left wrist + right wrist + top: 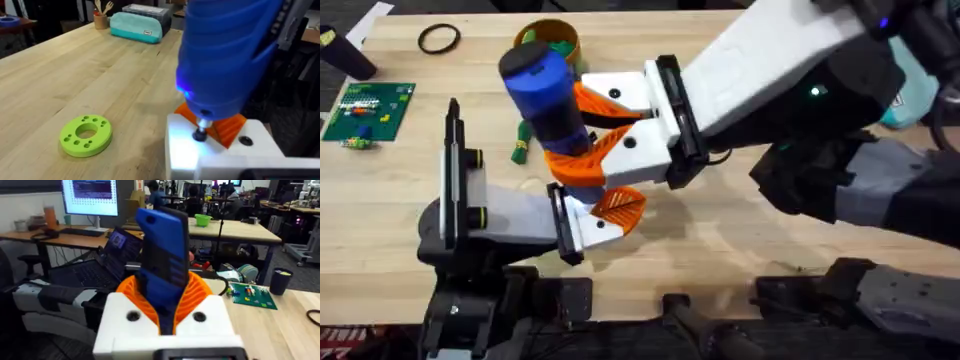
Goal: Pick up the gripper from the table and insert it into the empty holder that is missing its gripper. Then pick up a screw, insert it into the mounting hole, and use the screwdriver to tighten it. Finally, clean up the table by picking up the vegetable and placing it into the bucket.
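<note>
Above the desk (740,225) the holder (490,215), the end of the left arm, is held up at the left, the gripper (620,205) seated at its black plate. Above it stands the screwdriver (548,90) — clenched in the right gripper (582,135) jaws, tip on the white block. Behind, the vegetable (522,140) lies beside the bucket (548,40). Left jaws: empty.
</note>
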Controlling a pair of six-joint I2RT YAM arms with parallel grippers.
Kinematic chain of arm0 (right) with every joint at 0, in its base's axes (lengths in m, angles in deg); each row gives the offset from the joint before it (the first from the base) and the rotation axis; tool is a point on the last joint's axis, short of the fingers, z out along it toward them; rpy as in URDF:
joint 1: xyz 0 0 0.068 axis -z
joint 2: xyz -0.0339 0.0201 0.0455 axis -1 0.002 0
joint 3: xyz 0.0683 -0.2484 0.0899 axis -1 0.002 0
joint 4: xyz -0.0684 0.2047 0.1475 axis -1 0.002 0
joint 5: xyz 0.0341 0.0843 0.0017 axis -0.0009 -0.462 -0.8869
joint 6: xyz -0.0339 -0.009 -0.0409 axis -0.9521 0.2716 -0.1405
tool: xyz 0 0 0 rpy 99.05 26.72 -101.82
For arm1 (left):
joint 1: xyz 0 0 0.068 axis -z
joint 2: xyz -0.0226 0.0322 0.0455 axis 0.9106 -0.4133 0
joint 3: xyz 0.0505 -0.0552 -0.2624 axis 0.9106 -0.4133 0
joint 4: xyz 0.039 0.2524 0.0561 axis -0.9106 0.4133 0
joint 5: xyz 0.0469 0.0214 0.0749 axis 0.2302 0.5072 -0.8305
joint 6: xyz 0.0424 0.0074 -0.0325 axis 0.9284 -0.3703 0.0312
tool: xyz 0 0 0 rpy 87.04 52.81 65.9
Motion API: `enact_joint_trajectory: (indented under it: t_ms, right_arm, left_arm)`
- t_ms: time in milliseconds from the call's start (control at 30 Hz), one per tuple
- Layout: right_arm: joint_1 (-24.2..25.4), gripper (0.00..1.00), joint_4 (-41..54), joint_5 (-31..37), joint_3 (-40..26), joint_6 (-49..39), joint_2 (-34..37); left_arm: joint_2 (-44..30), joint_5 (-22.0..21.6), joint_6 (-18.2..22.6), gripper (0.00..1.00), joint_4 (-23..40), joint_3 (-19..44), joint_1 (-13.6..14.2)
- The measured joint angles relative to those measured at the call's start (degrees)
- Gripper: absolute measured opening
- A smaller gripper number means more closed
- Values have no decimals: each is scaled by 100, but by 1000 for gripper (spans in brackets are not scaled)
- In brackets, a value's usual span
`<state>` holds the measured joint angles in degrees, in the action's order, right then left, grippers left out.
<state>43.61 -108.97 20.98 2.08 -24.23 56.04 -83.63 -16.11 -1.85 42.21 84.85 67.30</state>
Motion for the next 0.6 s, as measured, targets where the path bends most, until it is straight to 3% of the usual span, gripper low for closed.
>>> enact_joint_trajectory:
  t_ms: [600]
  right_arm:
    - [-43,84,-47,205,-9,-20,78]
  left_arm:
    - [0,-15,-4,9,0,0,0]
